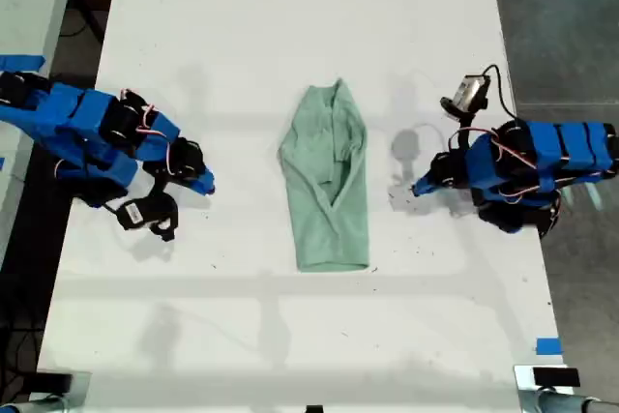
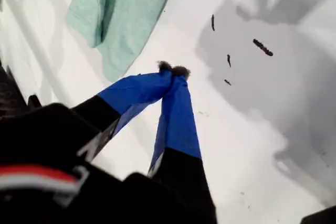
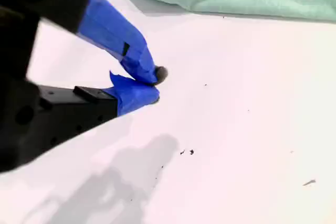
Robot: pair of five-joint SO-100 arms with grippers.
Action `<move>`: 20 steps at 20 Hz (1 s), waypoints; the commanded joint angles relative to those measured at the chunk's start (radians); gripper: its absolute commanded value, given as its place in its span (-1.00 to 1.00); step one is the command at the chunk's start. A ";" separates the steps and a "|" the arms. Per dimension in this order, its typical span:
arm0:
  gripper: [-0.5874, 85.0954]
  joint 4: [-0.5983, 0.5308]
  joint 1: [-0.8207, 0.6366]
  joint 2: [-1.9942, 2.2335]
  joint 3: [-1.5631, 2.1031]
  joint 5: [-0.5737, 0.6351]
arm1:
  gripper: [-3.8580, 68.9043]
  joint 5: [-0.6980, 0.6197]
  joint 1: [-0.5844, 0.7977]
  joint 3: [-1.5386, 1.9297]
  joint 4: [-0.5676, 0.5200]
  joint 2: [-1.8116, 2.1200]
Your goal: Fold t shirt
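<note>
T shirt (image 1: 326, 181) sits mid-worktop (image 1: 290, 26), sides already folded into a narrow strip; final crosswise fold looks left. First end effector (image 2: 173, 70) and second end effector (image 3: 156, 85) both clenched, empty, clear of cloth.

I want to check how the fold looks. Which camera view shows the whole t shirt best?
The exterior view: the t shirt lies complete there, a narrow folded strip on the white table between both arms. The first wrist view shows only one end of it; the second wrist view shows only one edge.
</note>
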 commanded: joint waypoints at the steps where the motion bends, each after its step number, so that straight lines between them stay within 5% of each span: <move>1: -0.99 0.034 0.064 -0.316 -0.469 0.025 | -0.94 0.071 -0.066 -0.344 0.002 -0.385; 4: -0.87 0.040 0.087 -0.580 -0.772 0.081 | -0.86 0.127 -0.140 -0.637 0.084 -0.713; 7: -0.78 0.057 0.095 -0.890 -1.077 0.167 | -0.35 0.150 -0.183 -0.917 0.169 -1.011; 12: -0.66 0.037 0.081 -1.114 -1.221 0.207 | -0.13 0.150 -0.210 -1.058 0.164 -1.249; 20: -0.54 -0.155 0.055 -1.324 -1.262 0.285 | -0.15 0.187 -0.261 -1.052 0.135 -1.278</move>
